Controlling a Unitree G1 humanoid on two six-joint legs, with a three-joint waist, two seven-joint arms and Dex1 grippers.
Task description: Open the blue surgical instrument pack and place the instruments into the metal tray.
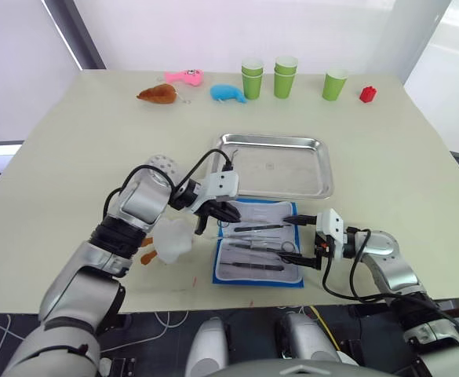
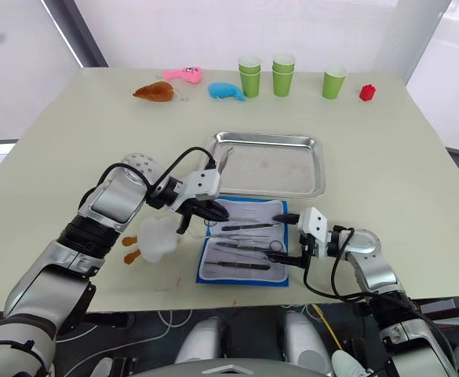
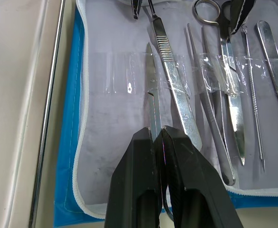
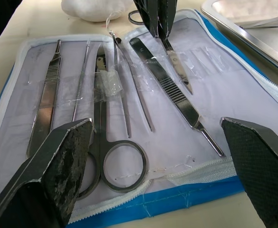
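Left gripper (image 3: pixel 158 135) pinched a thin steel blade (image 3: pixel 152 102) on the open pack (image 1: pixel 259 243), just before the shiny tray (image 1: pixel 276 165); right gripper (image 4: pixel 158 142) gaped wide beside the pack's scissors (image 4: pixel 103 142). No lettering was readable.

scissors (image 3: pixel 226 71) handles cut off by edge (left wrist view), tray's (image 1: pixel 323 169) contents unclear

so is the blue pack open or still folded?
Open. The blue surgical instrument pack lies spread flat by the metal tray, pale lining up, instruments showing in a row.
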